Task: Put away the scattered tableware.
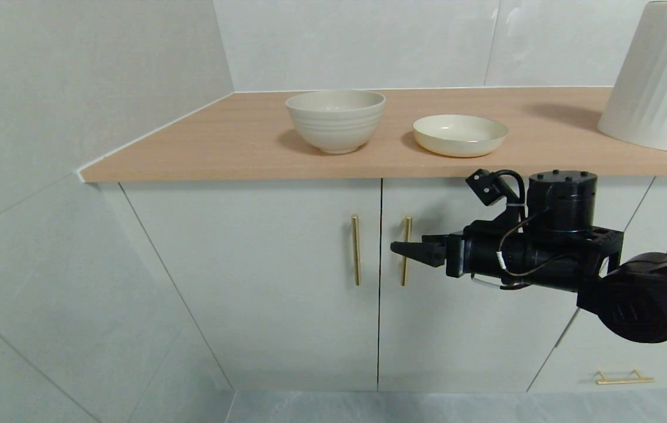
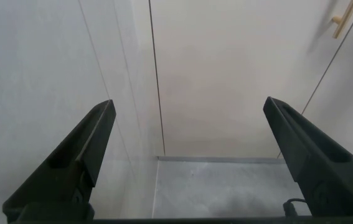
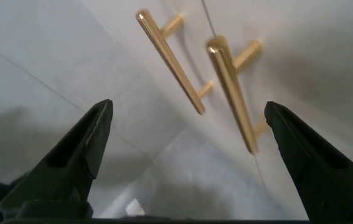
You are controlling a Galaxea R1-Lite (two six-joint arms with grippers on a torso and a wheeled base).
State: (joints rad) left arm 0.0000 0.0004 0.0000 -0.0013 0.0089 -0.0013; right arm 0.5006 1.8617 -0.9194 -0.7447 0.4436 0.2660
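Right hand (image 1: 399,248), fingers apart, sat level w/ the upright gold handle (image 1: 407,229) of the right cupboard door (image 1: 456,329), far nearer it than the left hand (image 2: 188,102), also spread, while bowl (image 1: 335,120) & dish (image 1: 460,135) stood above on the worktop (image 1: 204,147), side by side.

Head cam: stands off, facing forward and slightly down, roughly square onto the cabinet doors (image 1: 251,282), with the worktop (image 1: 221,141) across the upper frame and a floor strip (image 1: 427,408) at the bottom. Right wrist cam: looks out along the right gripper (image 1: 405,249), rolled, close up on the two gold handles (image 1: 356,249), which the head cam also sees. Left wrist cam: low, looks past the left gripper (image 2: 188,106) at the door bottoms and floor strip; both are shared with the head cam.
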